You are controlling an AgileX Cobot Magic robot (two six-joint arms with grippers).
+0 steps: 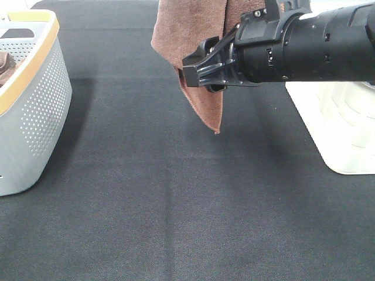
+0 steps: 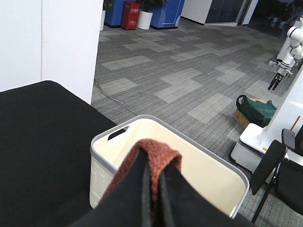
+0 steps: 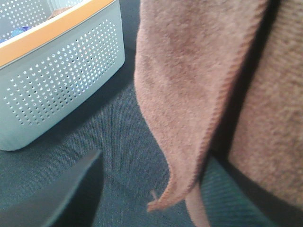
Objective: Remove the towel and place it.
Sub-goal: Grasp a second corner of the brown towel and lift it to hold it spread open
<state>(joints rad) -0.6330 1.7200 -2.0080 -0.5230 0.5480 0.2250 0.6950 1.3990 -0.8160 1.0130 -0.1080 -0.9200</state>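
The reddish-brown towel [image 1: 187, 35] hangs from above the exterior high view, its lowest corner above the black tabletop. In the left wrist view my left gripper [image 2: 154, 189] is shut on a fold of the towel [image 2: 158, 151]; this gripper is out of the exterior high view. My right gripper [image 1: 199, 67] reaches in from the right, level with the hanging towel, and is open. In the right wrist view the towel [image 3: 189, 85] hangs close in front of the right gripper [image 3: 151, 189], its stitched edge between the spread fingers.
A grey perforated basket [image 1: 35, 111] with an orange rim stands at the left, with a dark brown item [image 1: 6, 67] inside. A white bin [image 1: 340, 129] stands at the right; the left wrist view shows its rim [image 2: 189, 135]. Black cloth [image 1: 176, 205] covers the table.
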